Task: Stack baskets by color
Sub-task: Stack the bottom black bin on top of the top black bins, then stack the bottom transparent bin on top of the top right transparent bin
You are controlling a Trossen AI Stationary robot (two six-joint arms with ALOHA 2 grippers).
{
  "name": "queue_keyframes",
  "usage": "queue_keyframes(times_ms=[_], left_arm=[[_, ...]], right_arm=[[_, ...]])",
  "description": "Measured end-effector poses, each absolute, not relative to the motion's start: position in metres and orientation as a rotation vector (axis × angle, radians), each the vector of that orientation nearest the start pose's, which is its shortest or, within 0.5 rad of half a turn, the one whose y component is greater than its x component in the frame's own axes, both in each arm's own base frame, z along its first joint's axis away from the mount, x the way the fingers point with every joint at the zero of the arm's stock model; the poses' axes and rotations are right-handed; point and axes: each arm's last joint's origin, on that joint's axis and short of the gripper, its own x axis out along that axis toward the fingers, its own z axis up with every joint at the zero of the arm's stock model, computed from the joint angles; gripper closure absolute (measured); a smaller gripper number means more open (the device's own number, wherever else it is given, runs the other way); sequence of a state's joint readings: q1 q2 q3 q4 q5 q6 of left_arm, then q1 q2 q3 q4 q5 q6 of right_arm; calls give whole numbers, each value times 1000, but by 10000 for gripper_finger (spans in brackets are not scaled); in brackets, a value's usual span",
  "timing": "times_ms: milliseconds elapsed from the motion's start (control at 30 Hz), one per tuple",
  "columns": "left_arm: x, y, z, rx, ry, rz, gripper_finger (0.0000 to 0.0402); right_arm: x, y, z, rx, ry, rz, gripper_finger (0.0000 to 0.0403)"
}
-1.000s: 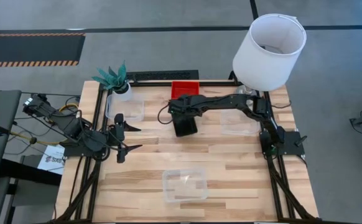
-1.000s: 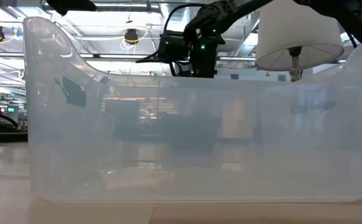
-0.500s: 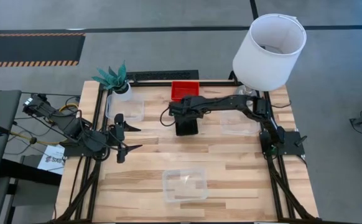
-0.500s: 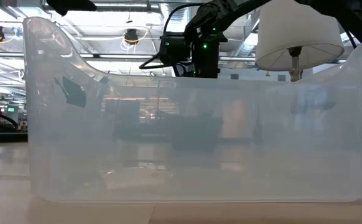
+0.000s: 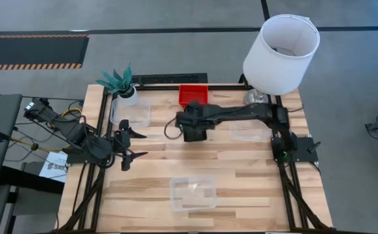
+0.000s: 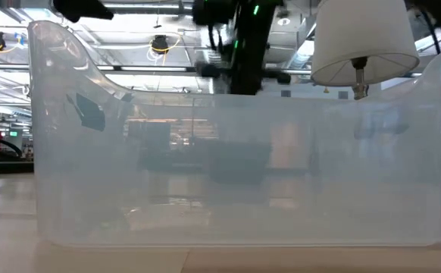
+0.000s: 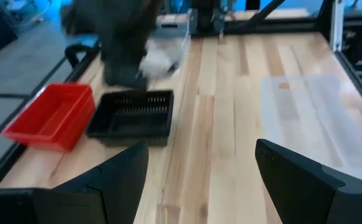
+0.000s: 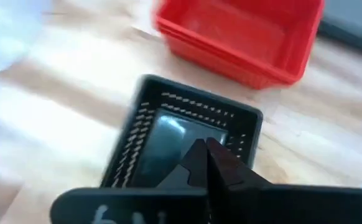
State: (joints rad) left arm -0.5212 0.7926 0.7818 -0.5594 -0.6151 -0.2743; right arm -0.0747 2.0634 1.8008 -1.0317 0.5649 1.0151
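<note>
The right arm reaches across the worktop (image 5: 241,172) from its base at the right edge, stretched toward the back centre. Its gripper (image 8: 204,152) hangs above the black basket (image 8: 181,140), jaws clenched tip to tip, grasping nothing; the wrist view shows the closed tips over the basket's smooth floor, clear of it.

The black basket sits on the worktop just in front of the red basket (image 5: 193,95), which lies at the back edge. In the left wrist view the two stand side by side, black (image 7: 133,115) next to red (image 7: 49,116), very close; whether they touch cannot be told.

The left arm waits folded at the left edge, its gripper (image 5: 125,144) high over the worktop with jaws released and spread wide, empty.

Clear baskets lie well apart: one (image 5: 193,194) near the front centre, one (image 5: 137,112) at the back left beside the plant (image 5: 119,82), one (image 5: 249,132) under the right arm near the lamp (image 5: 280,45). The low view is filled by the front clear basket's wall (image 6: 236,174).
</note>
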Motion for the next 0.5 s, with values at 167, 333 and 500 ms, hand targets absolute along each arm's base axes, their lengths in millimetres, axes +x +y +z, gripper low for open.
queue_keyframes(times_ms=[167, 333, 500], left_arm=[[141, -62, 289, 27, 558, 195, 118], [142, -61, 284, 36, 597, 236, 118], [148, -65, 282, 73, 595, 235, 118]], right_arm=[[401, 14, 292, 324, 826, -888, 385], [375, 75, 311, 133, 880, -581, 383], [368, 121, 296, 97, 890, -301, 382]])
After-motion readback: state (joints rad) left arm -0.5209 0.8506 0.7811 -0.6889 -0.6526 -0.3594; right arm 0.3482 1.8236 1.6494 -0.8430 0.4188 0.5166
